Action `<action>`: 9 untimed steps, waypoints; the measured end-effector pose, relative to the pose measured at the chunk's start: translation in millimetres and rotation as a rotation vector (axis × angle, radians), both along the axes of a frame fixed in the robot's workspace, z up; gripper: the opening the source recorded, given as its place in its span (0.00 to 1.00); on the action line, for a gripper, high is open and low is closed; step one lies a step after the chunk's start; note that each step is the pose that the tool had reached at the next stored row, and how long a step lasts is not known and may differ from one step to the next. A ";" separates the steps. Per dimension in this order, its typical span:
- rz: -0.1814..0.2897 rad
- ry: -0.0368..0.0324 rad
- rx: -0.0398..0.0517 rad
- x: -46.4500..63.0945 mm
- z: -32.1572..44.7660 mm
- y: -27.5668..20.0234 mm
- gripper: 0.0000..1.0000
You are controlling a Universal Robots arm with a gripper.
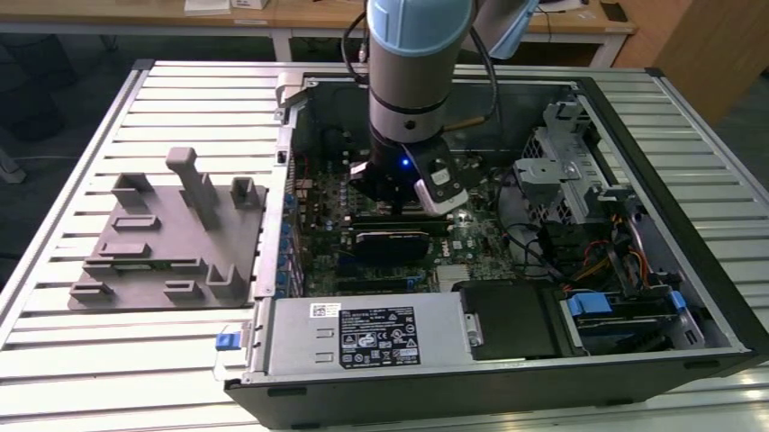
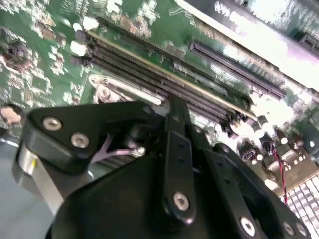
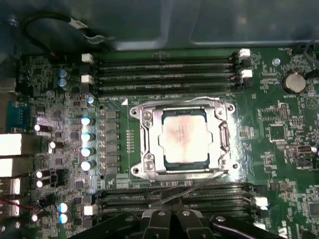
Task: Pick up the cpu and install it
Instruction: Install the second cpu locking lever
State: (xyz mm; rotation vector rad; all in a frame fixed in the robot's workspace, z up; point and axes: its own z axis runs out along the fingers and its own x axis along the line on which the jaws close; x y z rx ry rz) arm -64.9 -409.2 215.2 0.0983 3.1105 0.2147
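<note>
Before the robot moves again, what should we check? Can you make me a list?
1. Chip sits inside the metal frame: ok.
2. Chip lies straight, its edges lined up with the frame: ok.
3. Frame locked down over the chip: cannot tell.
4. Hand is off the chip, by the memory slots: ok.
5. Hand is carrying nothing: ok.
6. Grey holder rests on the table outside the case, out of the way: ok.
</note>
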 end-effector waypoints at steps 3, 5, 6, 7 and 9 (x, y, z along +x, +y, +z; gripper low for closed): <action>0.000 0.0001 0.0273 -1.0 0.0 -0.3 0.11; 0.000 0.0001 0.0280 -1.0 -0.1 -0.3 0.11; 0.000 0.0000 0.0280 -0.9 -0.1 -0.3 0.11; 0.000 0.0000 0.0279 -0.9 -0.1 -0.3 0.11; 0.000 0.0000 0.0247 -0.9 -0.1 -0.5 0.11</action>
